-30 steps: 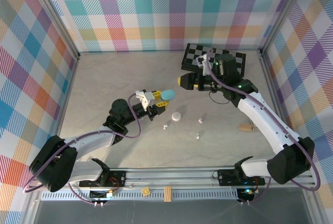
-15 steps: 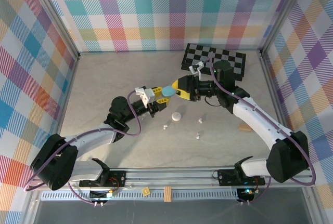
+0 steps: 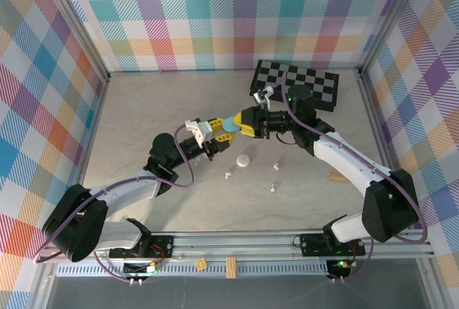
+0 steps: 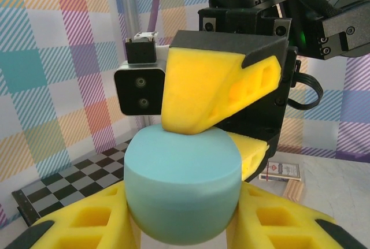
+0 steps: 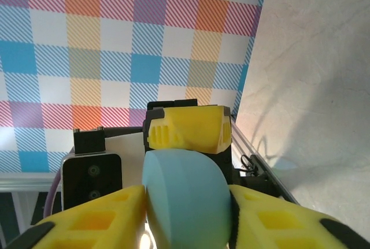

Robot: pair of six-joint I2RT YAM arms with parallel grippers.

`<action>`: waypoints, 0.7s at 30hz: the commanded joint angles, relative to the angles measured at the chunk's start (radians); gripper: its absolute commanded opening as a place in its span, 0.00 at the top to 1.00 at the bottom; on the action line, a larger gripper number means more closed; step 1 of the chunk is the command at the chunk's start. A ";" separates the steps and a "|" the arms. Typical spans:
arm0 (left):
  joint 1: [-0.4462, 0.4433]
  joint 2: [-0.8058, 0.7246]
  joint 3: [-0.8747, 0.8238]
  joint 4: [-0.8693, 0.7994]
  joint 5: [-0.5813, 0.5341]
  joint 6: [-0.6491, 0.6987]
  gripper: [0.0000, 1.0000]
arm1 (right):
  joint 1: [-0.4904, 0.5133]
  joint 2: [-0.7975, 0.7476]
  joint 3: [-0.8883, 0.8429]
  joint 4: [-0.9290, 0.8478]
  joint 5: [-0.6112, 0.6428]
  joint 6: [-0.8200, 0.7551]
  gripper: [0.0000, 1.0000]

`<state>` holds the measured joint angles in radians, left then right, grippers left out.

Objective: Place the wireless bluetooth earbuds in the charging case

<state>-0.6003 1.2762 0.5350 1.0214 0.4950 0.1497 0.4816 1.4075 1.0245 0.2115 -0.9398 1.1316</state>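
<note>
Over the last second the right pincer [image 3: 241,122] swings in from beside the checkered board [image 3: 295,79] and closes down from wide open. It now meets the left pincer [image 3: 220,127] head-on above the surface [image 3: 143,122]. Both are clenched on the same thing, the light blue charging case [image 3: 229,124], which is held in the air between them.

The left wrist view shows the case [image 4: 182,191] seated between that arm's own yellow fingers, with a finger of the right pincer pressing on its top. The right wrist view shows the case [image 5: 185,197] wedged between the right arm's fingers, with the left arm's finger behind it.

With two grips on one closed case, the arms look set either to pull the lid open or to hand the case over. The pictures do not settle which.

No bud is in the case yet. The earbuds [image 3: 228,175] lie loose on the surface below, with more of them [image 3: 273,188] nearby, close to a white case [image 3: 244,160].

A wooden block [image 3: 337,176] lies further right, well apart from the buds. The buds have no obstacle near them, but both pincers are occupied, so one must let go before any bud can be picked up.
</note>
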 commanded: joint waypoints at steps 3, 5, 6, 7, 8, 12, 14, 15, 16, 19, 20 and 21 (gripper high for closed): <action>-0.008 0.003 0.011 0.014 0.012 0.001 0.64 | 0.008 0.004 -0.008 0.051 -0.021 -0.029 0.71; -0.009 0.007 0.011 0.011 0.010 0.001 0.62 | 0.006 0.003 -0.007 0.031 0.003 -0.052 0.73; -0.009 0.006 0.010 0.009 0.006 0.001 0.60 | 0.005 0.005 -0.008 0.031 0.011 -0.062 0.74; -0.009 0.006 0.008 0.008 0.005 0.001 0.57 | 0.005 0.006 -0.009 0.029 0.018 -0.069 0.75; -0.008 0.005 0.005 0.007 0.003 0.001 0.51 | 0.002 0.009 -0.009 0.023 0.029 -0.072 0.76; -0.009 -0.017 -0.015 -0.008 -0.016 0.005 0.21 | -0.017 0.021 -0.022 0.038 0.054 -0.077 0.78; -0.009 -0.033 -0.026 -0.034 -0.028 0.013 0.11 | -0.035 0.030 -0.024 0.018 0.066 -0.107 0.78; -0.009 -0.041 -0.032 -0.049 -0.034 0.018 0.06 | -0.049 0.041 -0.020 -0.006 0.074 -0.134 0.79; -0.009 -0.048 -0.039 -0.060 -0.041 0.020 0.03 | -0.062 0.053 -0.014 -0.029 0.083 -0.163 0.78; -0.010 -0.057 -0.062 -0.091 -0.067 0.018 0.00 | -0.109 0.120 0.015 -0.106 0.119 -0.248 0.79; -0.012 -0.061 -0.069 -0.109 -0.073 0.016 0.00 | -0.123 0.152 0.029 -0.127 0.135 -0.277 0.79; -0.013 -0.069 -0.076 -0.123 -0.082 0.009 0.00 | -0.138 0.186 0.046 -0.151 0.151 -0.304 0.79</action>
<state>-0.6025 1.2388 0.4854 0.9386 0.4423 0.1543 0.3775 1.5238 1.0252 0.1455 -0.8417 0.9497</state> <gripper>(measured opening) 0.995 0.276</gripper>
